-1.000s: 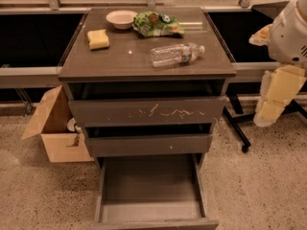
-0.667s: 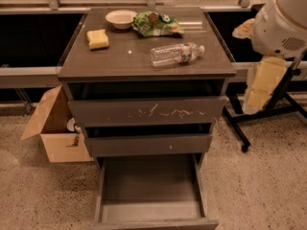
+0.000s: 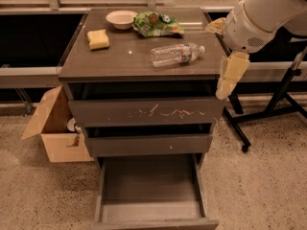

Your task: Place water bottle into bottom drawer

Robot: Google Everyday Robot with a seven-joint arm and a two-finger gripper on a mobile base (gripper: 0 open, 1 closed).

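Note:
The water bottle (image 3: 176, 54), clear with a pale label and white cap, lies on its side on the right half of the cabinet top (image 3: 120, 61), cap pointing right. The bottom drawer (image 3: 151, 186) is pulled out wide and its smooth floor is bare. My gripper (image 3: 229, 75) hangs from the white arm at the cabinet's right edge, just right of and slightly below the bottle, apart from it and holding nothing.
A white bowl (image 3: 121, 18), a green snack bag (image 3: 157, 24) and a yellow sponge (image 3: 98, 39) sit on the cabinet top. The scratched top drawer front (image 3: 146, 111) and middle drawer (image 3: 148, 145) stand slightly out. A cardboard box (image 3: 53, 123) stands left; a black stand (image 3: 268, 114) stands right.
My arm and gripper have moved left, from well right of the cabinet to its right edge near the bottle. The bottle and drawers have not moved.

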